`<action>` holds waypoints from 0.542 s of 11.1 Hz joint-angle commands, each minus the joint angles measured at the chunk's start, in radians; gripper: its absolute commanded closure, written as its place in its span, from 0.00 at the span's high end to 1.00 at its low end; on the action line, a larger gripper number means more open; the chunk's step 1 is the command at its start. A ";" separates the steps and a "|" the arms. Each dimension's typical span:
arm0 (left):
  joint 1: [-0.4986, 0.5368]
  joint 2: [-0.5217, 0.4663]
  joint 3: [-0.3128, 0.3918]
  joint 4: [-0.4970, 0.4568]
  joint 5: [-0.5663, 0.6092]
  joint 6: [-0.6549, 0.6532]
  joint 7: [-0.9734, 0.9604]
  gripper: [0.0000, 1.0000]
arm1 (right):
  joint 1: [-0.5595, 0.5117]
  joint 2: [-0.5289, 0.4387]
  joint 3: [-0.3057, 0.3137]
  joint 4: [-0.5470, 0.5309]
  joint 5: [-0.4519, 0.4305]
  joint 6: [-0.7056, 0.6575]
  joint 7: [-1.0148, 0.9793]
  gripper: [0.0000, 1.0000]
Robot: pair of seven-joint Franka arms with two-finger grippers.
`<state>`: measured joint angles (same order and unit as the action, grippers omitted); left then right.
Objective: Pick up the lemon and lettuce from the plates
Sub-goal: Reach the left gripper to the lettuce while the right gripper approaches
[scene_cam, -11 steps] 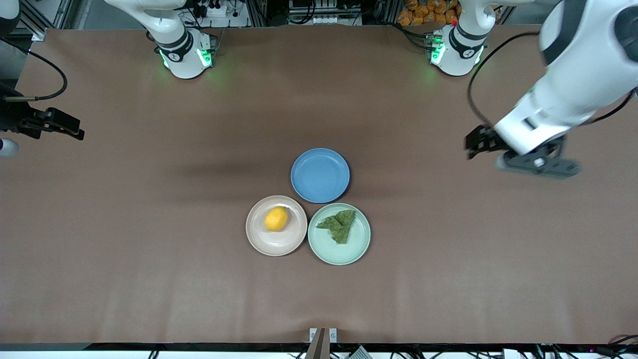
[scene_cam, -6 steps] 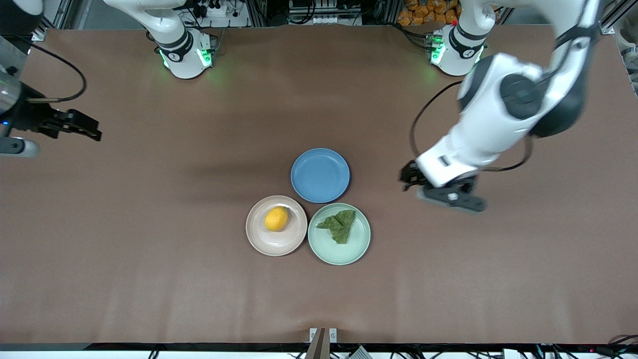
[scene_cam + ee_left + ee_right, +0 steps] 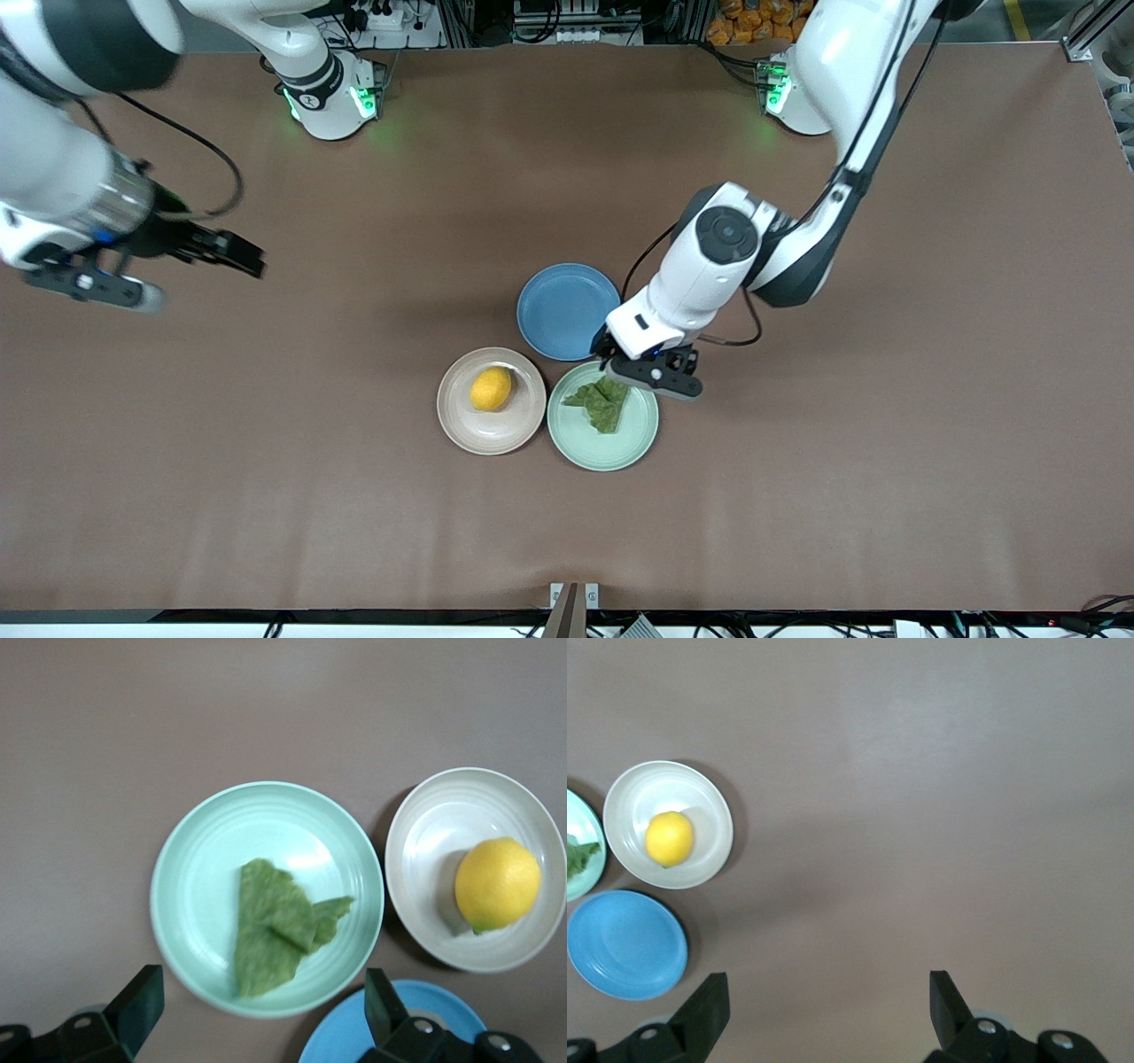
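The lemon (image 3: 491, 388) lies on the beige-pink plate (image 3: 478, 432). The lettuce (image 3: 604, 404) lies on the mint green plate (image 3: 613, 448) beside it. My left gripper (image 3: 611, 354) is open and empty over the mint plate's edge next to the blue plate. In the left wrist view its gripper (image 3: 257, 1014) is open just off the lettuce (image 3: 275, 926), with the lemon (image 3: 496, 883) to one side. My right gripper (image 3: 241, 254) is open and empty over bare table toward the right arm's end. In the right wrist view (image 3: 828, 1005) the lemon (image 3: 669, 838) shows well off.
An empty blue plate (image 3: 567, 310) sits against both plates, farther from the front camera. The left arm's forearm hangs over the table beside the blue plate. The brown table (image 3: 266, 443) lies open around the three plates.
My left arm swept in from the left arm's end of the table to over the mint plate. My right gripper moved inward from the table's edge toward the plates.
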<state>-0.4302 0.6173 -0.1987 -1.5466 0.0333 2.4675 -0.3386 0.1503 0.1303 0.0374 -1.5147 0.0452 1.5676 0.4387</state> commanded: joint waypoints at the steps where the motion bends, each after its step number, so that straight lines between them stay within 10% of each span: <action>1: -0.024 0.131 0.013 0.028 0.051 0.204 -0.039 1.00 | 0.080 0.080 -0.002 0.007 0.024 0.069 0.182 1.00; 6: -0.036 0.232 0.021 0.032 0.094 0.284 -0.033 0.89 | 0.159 0.241 -0.004 0.008 0.122 0.233 0.391 1.00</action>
<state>-0.4451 0.8055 -0.1934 -1.5422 0.0743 2.7141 -0.3401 0.2489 0.2990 0.0391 -1.5185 0.1574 1.7343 0.7130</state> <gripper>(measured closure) 0.093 0.000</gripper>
